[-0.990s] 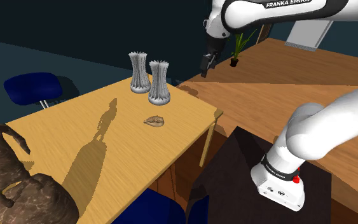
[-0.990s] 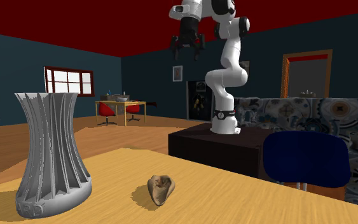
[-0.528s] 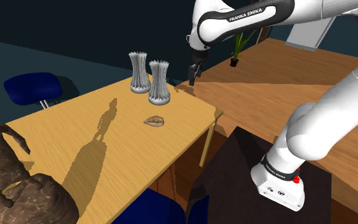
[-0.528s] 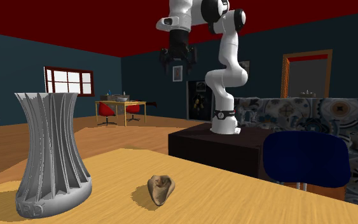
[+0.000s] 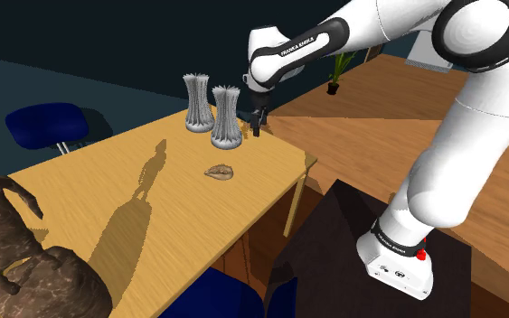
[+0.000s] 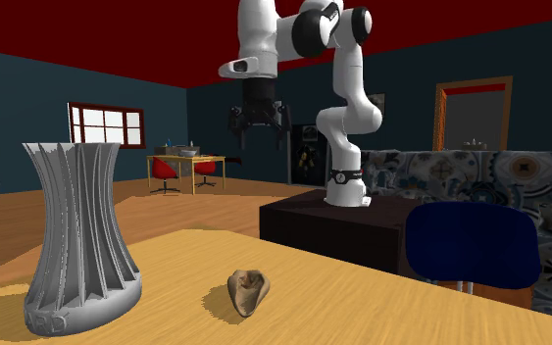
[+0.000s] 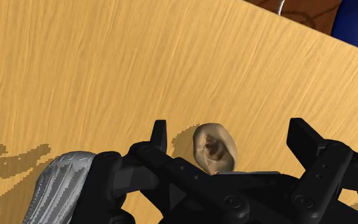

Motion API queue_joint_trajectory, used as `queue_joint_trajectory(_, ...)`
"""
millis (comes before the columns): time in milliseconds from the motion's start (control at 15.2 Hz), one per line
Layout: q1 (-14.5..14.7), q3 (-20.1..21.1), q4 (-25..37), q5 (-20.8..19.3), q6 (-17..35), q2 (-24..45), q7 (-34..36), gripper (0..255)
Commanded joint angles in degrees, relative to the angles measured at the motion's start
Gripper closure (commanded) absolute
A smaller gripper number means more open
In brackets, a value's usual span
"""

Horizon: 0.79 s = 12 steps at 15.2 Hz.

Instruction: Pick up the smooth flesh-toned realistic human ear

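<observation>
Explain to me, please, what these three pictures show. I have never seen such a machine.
The machine is a white robot arm that stands on a dark box. At its end is a black hand with two fingers. One picture looks down from beside the box. One looks across the wooden table toward the arm. One comes from a camera on the hand itself. On the table are a small flesh-toned ear and two ribbed grey vases. The hand hangs open above the table, close to the vases, and holds nothing. The hand's camera sees the ear between the fingers, but it lies below them, untouched.
</observation>
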Motion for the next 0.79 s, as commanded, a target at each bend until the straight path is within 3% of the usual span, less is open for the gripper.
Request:
queue_joint_trajectory(0,0.06,0.25,3.51,0.77,0.51,5.25,-1.97,0)
queue_joint_trajectory(726,-0.32,2.95,23.67,2.4,-0.94,30.76,-10.5,0)
